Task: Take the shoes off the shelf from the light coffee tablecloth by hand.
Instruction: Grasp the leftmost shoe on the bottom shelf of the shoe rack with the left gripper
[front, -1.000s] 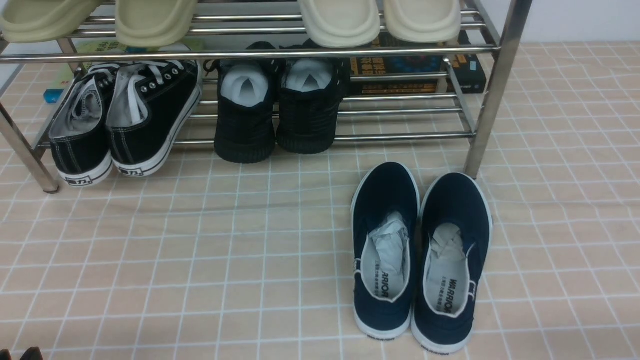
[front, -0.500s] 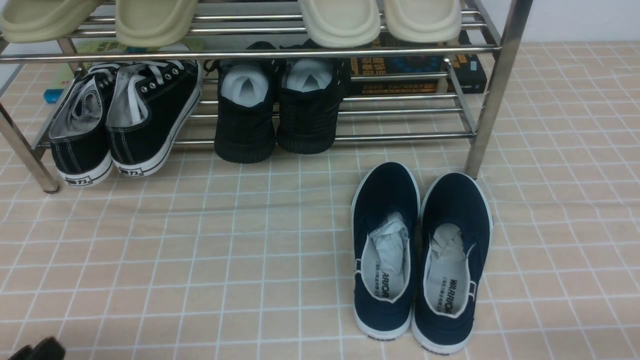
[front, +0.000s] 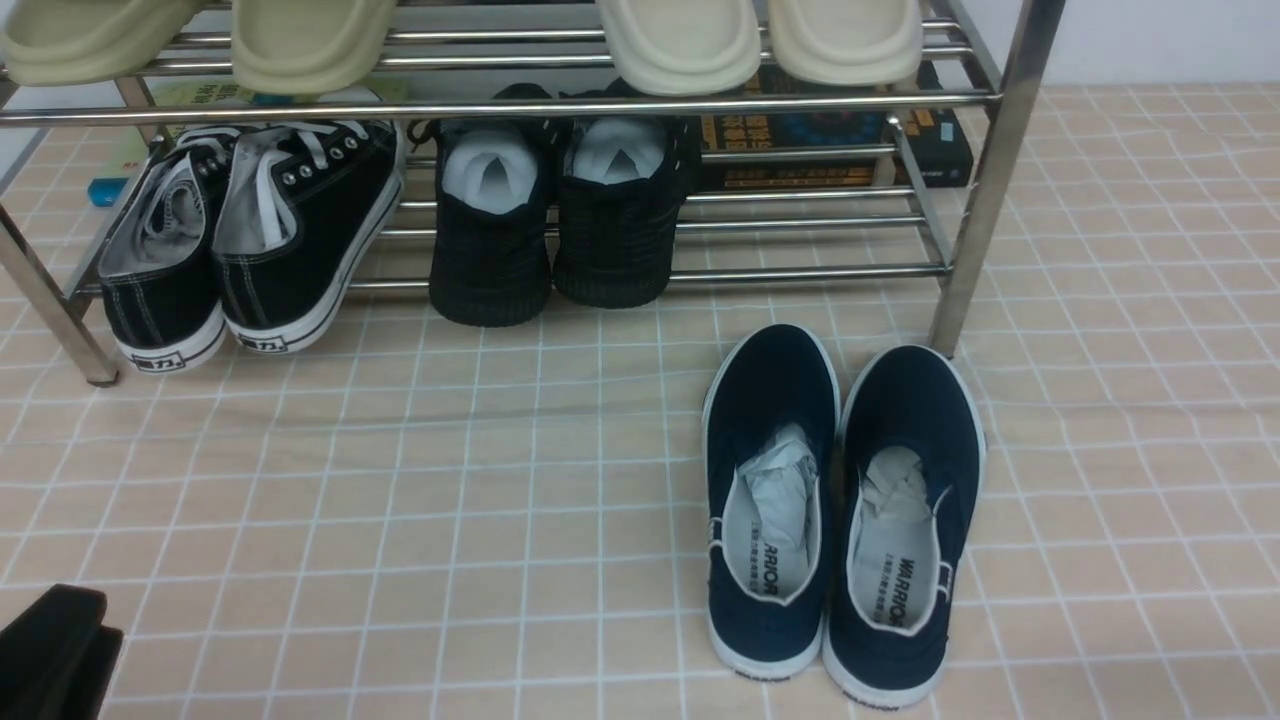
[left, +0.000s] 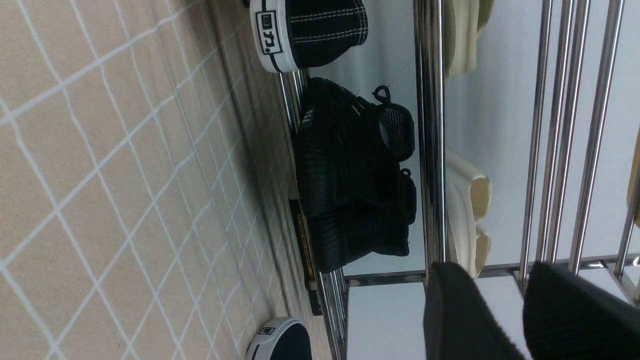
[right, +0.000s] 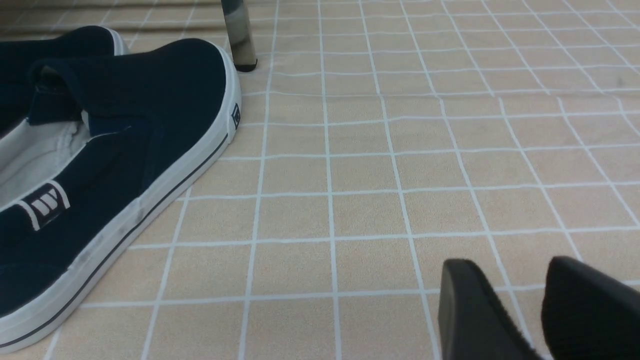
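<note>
The shoes (front: 250, 240), black lace-up sneakers with white laces and soles, sit on the left of the shelf's (front: 500, 105) lower tier with their heels toward me. One heel (left: 305, 35) also shows in the left wrist view. The light coffee tablecloth (front: 400, 500) lies under everything. My left gripper (front: 55, 650) is at the bottom left corner, well short of the shoes. In the left wrist view it (left: 497, 272) is open and empty, facing the shelf bars (left: 430, 150). My right gripper (right: 505, 267) hangs open over the cloth with nothing between its fingers.
Navy slip-ons (front: 840, 510) stand on the cloth right of centre, near the shelf's right leg (front: 980, 200). All-black knit shoes (front: 560, 220) occupy the middle of the lower tier. Cream slippers (front: 680, 40) rest on the upper tier. Books (front: 830, 130) lie behind.
My left gripper has risen further into the front view at the bottom left corner. The shoes and shelf have not moved.
</note>
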